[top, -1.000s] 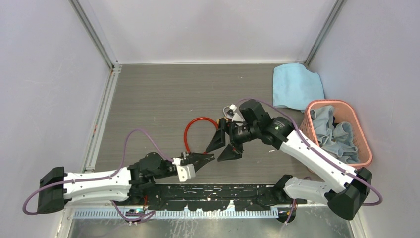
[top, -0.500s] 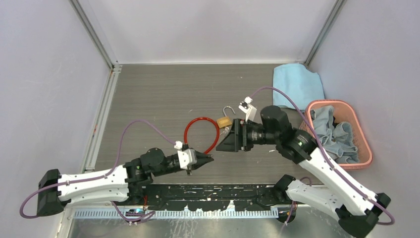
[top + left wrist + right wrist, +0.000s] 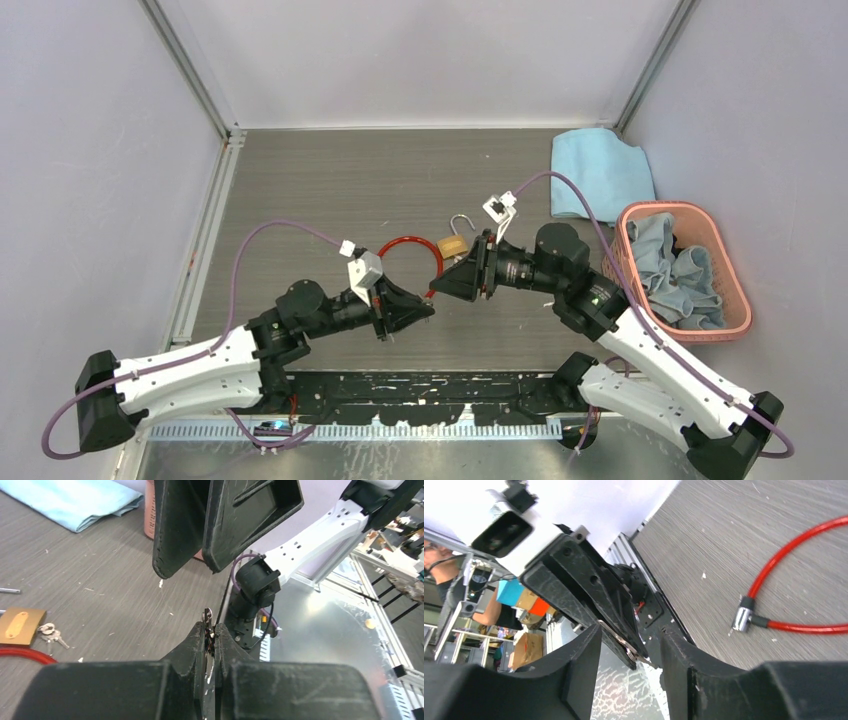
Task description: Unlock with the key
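- Silvery bunch of keys lies on the grey table, right beside the brass padlock. No gripper is near it, as both are up in the air.
- L gripper is squeezed shut on a thin silver blade, prob. one key. Only a little bit sticks out past the tips.
- R gripper is open w/ nothing in it. It sits tip to tip w/ the L one.
- Looks like a hand-over. If R grabs too little of the blade, the blade could slip & drop when L lets go.
- If L lets go too soon, the blade could fall to the table & bounce off somewhere hard to reach.
- The black fingers are v. close, so they could bump. A bump could twist the blade so it points the wrong way for a keyhole.
- Red cable lock & its metal end lie loose on the table. Nothing holds them or the padlock down, so a push w/ a key could just shove them away.
- Can't tell which lock the blade fits. In the wrong one it could get stuck or bend.
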Robot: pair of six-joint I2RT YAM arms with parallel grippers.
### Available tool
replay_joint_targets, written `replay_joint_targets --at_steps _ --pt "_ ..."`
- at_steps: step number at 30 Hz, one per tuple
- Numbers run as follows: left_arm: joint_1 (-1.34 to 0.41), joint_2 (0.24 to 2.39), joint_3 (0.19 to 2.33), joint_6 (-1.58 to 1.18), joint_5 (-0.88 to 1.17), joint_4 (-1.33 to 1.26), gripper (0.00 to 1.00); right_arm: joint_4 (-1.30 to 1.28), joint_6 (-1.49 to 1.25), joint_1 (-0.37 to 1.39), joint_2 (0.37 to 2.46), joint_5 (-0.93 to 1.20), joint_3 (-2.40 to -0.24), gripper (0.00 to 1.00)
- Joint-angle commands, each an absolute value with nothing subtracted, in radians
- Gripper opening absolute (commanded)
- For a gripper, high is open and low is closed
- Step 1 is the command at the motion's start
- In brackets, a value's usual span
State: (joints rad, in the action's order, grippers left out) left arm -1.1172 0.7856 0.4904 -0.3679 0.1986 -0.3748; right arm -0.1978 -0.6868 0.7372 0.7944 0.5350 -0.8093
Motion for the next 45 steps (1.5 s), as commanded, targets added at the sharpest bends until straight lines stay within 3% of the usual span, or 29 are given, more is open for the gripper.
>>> replay_joint_targets --at_steps 1,17,28,39,45 --pt "-1.107 0.772 0.560 -0.494 0.216 -0.457 0.00 0.026 -0.715 0.738 0.797 0.593 -0.842 0.51" --pt "-1.100 0.774 0.573 -0.634 0.162 -0.566 0.00 0.124 -0.738 0.765 0.847 0.709 -0.899 0.34" --pt "-1.100 0.760 0.560 -0.655 0.170 -0.630 0.00 0.123 -0.736 0.767 0.846 0.712 -0.888 0.31" --pt "-1.100 0.769 0.554 -0.686 0.138 -0.657 0.00 0.137 -0.732 0.777 0.839 0.718 -0.882 0.21" --pt "-1.098 0.781 0.553 -0.717 0.116 -0.672 0.00 0.098 -0.691 0.785 0.837 0.710 -0.902 0.10"
